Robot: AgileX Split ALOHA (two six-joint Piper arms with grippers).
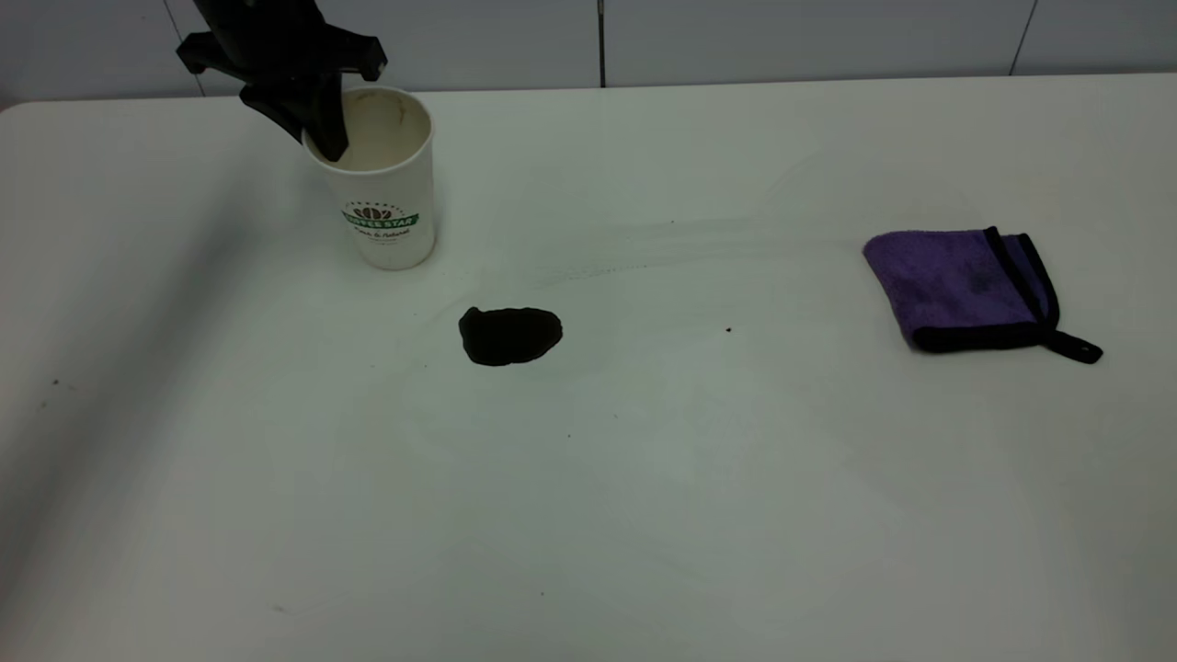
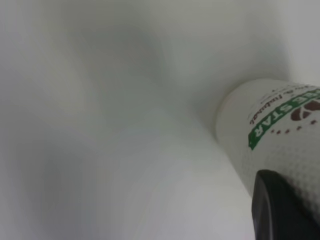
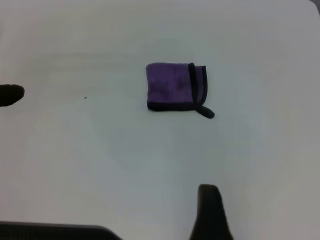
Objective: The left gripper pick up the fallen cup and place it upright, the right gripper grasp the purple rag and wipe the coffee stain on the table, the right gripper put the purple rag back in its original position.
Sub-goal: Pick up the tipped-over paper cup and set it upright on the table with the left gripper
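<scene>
Stage one appears complete or nearly so: the cup point(image 1: 386, 179) stands upright on the counter point(image 1: 644, 506), mouth up, at the far left. The left tool point(image 1: 324, 129) is at the cup's rim, one finger reaching down inside the mouth; in the left wrist view a black finger point(image 2: 282, 210) lies against the outer wall of the cup point(image 2: 270, 135). The tool thus appears to pinch the cup's wall, though contact is not fully confirmed. Release is judged the remaining action here.

Stages two and three are not yet done. The coffee stain point(image 1: 510, 335) lies unwiped, near the cup on its near-right side. The purple rag point(image 1: 965, 287) lies folded, well apart at the right. The right tool point(image 3: 210, 212) hangs above the counter, apart from the purple rag point(image 3: 175, 86), holding nothing; it is spread.
</scene>
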